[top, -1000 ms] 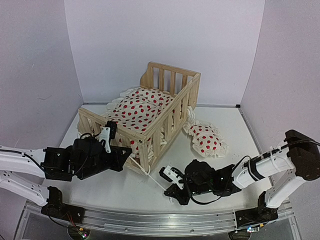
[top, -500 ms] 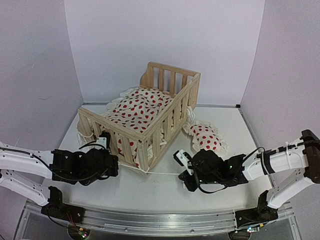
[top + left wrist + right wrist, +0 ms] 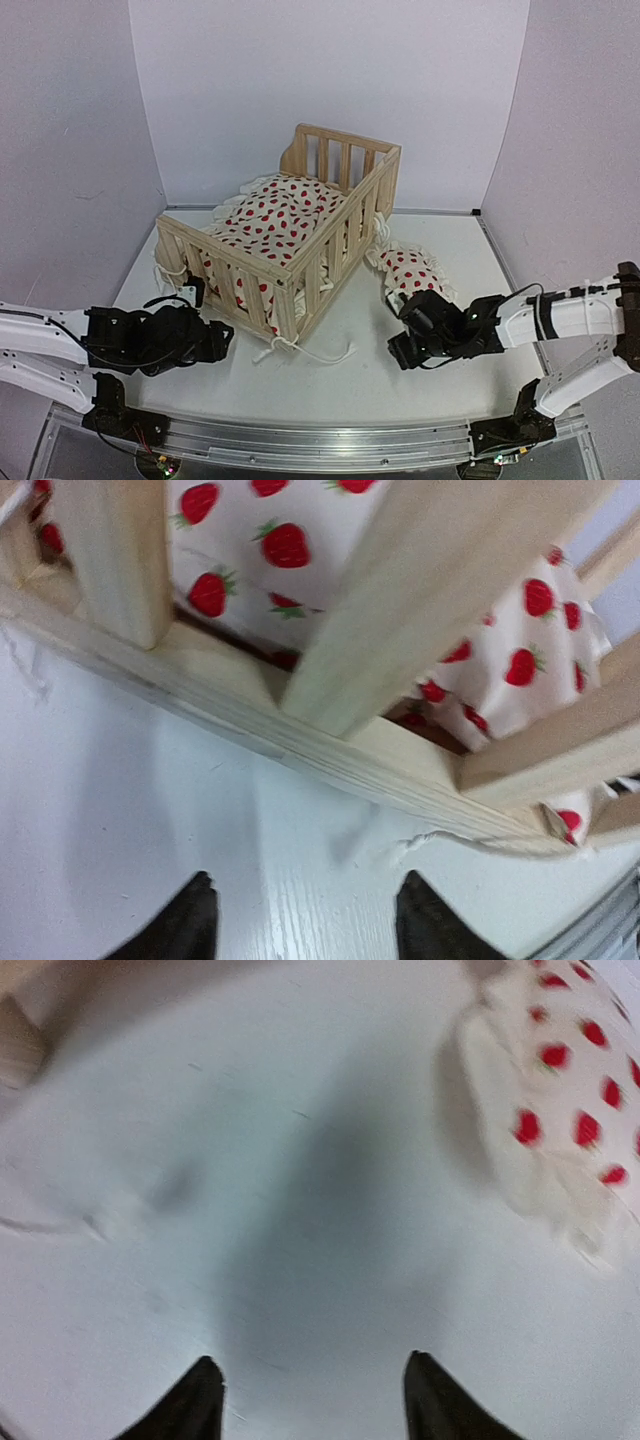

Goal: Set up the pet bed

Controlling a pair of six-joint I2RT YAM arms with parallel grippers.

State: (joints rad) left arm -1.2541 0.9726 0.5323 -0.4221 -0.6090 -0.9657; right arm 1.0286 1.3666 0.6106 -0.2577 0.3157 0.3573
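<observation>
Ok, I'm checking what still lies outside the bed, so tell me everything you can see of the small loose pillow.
The small pillow is soft white fabric printed with red strawberry-like spots and edged with a white ruffle. It lies flat on the white table, just right of the pet bed and outside its rails. Whether its ruffle touches the frame I cannot tell. The right gripper, open, is close to the pillow's near end but clear of it in the wrist view.

Soft, even light fills the top view, which is sharp. The right wrist view is smeared, with a grey shadow on the counter (image 3: 330,1260) toward 6 o'clock. The bed (image 3: 400,620) looks soft up close.
</observation>
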